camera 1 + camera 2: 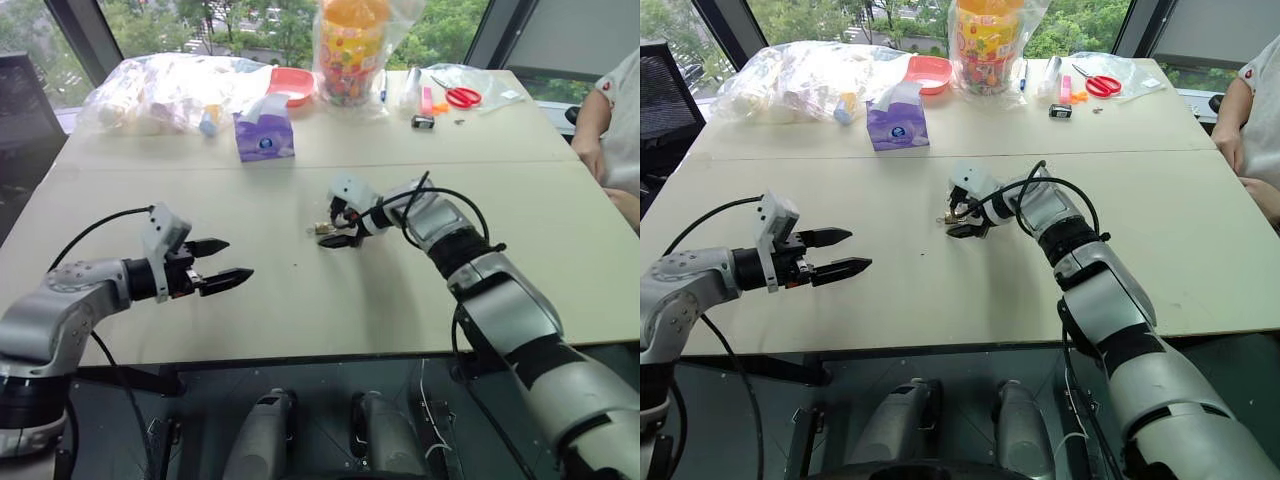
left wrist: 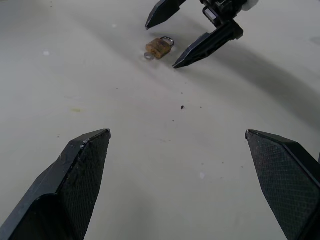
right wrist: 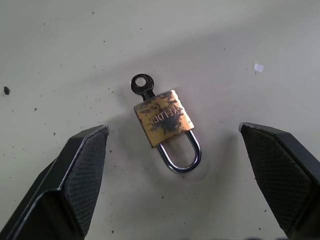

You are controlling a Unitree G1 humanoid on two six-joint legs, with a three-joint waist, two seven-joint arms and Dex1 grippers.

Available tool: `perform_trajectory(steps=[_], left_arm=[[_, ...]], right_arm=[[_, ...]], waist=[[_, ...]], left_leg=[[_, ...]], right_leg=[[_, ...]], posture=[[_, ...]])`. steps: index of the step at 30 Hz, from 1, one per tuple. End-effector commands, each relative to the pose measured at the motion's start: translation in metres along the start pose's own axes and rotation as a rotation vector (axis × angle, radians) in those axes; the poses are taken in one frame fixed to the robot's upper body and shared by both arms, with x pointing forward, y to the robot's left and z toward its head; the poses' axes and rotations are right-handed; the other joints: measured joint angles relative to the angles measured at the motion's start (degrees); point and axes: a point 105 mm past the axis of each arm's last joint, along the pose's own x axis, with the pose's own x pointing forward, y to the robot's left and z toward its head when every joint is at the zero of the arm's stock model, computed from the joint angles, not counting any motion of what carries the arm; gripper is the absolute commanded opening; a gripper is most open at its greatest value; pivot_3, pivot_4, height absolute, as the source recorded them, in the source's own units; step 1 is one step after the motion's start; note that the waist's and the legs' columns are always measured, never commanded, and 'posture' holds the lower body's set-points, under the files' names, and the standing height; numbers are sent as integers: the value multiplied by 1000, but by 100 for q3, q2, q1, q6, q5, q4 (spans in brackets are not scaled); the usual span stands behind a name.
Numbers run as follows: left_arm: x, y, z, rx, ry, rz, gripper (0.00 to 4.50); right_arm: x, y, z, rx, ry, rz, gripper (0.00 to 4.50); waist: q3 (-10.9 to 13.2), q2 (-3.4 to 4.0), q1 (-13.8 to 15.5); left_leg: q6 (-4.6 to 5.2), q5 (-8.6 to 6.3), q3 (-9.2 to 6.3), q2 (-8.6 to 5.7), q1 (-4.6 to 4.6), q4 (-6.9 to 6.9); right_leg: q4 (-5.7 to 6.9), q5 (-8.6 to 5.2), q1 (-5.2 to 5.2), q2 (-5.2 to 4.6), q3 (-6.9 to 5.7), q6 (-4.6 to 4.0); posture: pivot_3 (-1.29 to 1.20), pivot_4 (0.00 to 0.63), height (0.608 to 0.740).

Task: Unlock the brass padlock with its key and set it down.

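We saw the brass padlock (image 3: 164, 124) lying flat on the table (image 1: 500, 200), its key (image 3: 142, 85) in the base. Its long axis ran shackle-first toward our right gripper (image 3: 175, 175), which hovered spread and empty around it; the left gripper (image 1: 222, 263) hung released, well apart

The brass padlock (image 3: 163, 123) lay flat mid-table (image 1: 300, 310), key (image 3: 141, 85) in it; scissors (image 1: 460, 95) lay near the far right corner; the tissue box (image 1: 264, 135) sat toward the far edge.

Pale beige table (image 1: 300, 300), tall windows (image 1: 250, 20) behind, green trees outside, daylight
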Motion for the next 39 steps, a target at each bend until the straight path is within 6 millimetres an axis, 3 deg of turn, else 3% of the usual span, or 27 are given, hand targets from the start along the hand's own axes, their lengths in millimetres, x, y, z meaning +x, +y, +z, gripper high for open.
perform_trajectory(steps=[1,2,7,8,13,18,23,29,35,39], left_arm=[[-5,-3,11,27,-42,21,4500],[-5,-3,11,25,-42,24,4500],[-5,-1,10,11,-48,38,4500],[-4,0,10,10,-47,37,4500],[2,3,14,-1,-68,26,4500],[11,15,39,-86,-207,-22,4500],[21,18,58,-168,-292,-151,4500],[45,16,77,-188,-320,-281,4500],[67,13,86,-173,-304,-349,1945],[73,13,93,-169,-318,-373,1945]], right_arm=[[2,-2,12,-50,-16,-1,3814],[3,0,12,-69,-15,10,3538],[10,9,18,-191,-41,34,843],[10,9,18,-207,-39,34,686],[2,5,18,-239,-58,21,699],[-29,-2,46,-461,-207,-100,699],[-64,19,73,-690,-336,-205,699],[-79,41,91,-769,-406,-286,699],[-81,47,96,-764,-412,-312,699],[-82,48,94,-758,-405,-322,699]], waist=[[0,0,-12],[0,0,-18],[0,0,-14],[0,0,-13],[0,-1,-1],[0,-1,47],[0,-4,4],[0,-5,37],[-1,-7,37],[-1,-8,34]], left_leg=[[-7,5,3,0,12,-11],[-16,12,4,0,20,-23],[-39,28,2,10,32,-45],[-41,29,3,10,32,-45],[-43,31,3,11,32,-44],[-43,32,3,8,30,-39],[-43,33,7,12,30,-41],[-43,34,14,22,35,-33],[-33,27,14,22,31,5],[-33,27,13,24,28,9]], right_leg=[[1,0,3,0,4,0],[0,1,5,1,7,-2],[21,3,-7,17,17,-11],[29,2,-10,19,22,-11],[41,2,-15,24,33,-12],[44,2,-16,23,34,-12],[47,2,-17,26,37,-10],[55,4,-15,37,43,-13],[52,4,-2,36,43,-13],[53,4,-2,37,43,-13]], posture=[[0,150,740],[0,150,740],[0,150,740],[0,150,740],[0,150,740],[0,150,740],[0,150,740],[0,150,740],[0,150,740],[0,150,740]])
